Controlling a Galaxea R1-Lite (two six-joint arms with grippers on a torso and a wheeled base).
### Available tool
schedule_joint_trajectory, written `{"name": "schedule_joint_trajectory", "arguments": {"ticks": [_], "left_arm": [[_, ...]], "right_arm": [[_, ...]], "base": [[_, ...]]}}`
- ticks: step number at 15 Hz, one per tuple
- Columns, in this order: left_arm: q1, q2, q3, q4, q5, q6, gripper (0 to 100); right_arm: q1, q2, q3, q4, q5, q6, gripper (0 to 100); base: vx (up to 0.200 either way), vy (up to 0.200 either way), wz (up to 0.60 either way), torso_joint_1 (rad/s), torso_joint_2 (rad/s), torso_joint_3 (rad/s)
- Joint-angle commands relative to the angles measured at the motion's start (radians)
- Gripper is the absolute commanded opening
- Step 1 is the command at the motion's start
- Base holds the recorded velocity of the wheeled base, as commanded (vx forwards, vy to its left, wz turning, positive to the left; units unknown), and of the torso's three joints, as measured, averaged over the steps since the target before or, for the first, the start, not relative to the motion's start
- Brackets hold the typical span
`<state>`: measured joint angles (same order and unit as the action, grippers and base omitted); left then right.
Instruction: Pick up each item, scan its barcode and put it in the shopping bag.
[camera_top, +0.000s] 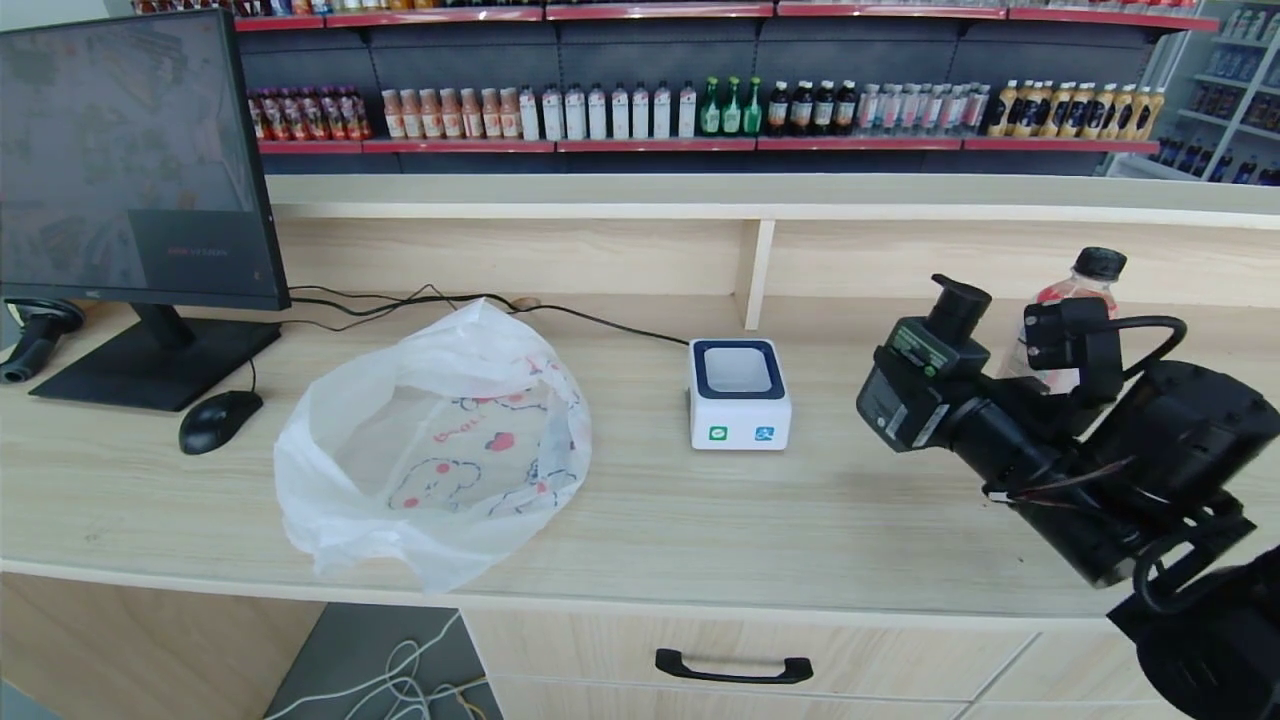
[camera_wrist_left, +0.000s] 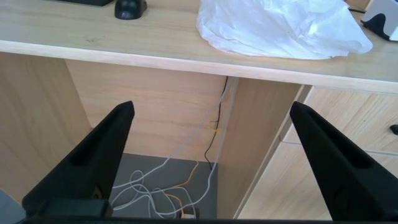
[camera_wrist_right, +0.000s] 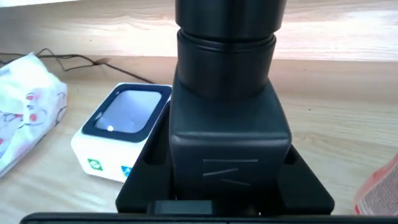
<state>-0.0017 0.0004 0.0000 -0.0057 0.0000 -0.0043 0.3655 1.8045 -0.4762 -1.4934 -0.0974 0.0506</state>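
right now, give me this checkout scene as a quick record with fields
bag: white, mouth open, on the counter left of the scanner
scanner: white box, window up, mid-counter
bottle: upright, far right, partly behind the right arm, not yet bagged
left end effector: open, empty, low in front of the counter
right end effector: above the counter between scanner and bottle
other: monitor and mouse at far left

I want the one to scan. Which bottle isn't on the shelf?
The black-capped bottle on the counter behind the right arm; another, dark with a black cap, is in the right gripper; the rest line the shelf.
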Motion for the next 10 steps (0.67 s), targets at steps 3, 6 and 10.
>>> {"name": "schedule_joint_trajectory", "arguments": {"ticks": [3,6,10], "left_arm": [[0.000,0.000,0.000,0.000,0.000,0.000,100],[0.000,0.000,0.000,0.000,0.000,0.000,100],[0.000,0.000,0.000,0.000,0.000,0.000,100]], "right_arm": [[0.049,-0.346,0.301,0.007,0.145,-0.051,0],[0.085,-0.390,0.352,0.007,0.165,-0.020,0],[0.193,-0.382,0.324,0.007,0.183,0.103,0]], "base": [[0.000,0.000,0.00,0.000,0.00,0.000],[0.000,0.000,0.00,0.000,0.00,0.000],[0.000,0.000,0.00,0.000,0.00,0.000]]}}
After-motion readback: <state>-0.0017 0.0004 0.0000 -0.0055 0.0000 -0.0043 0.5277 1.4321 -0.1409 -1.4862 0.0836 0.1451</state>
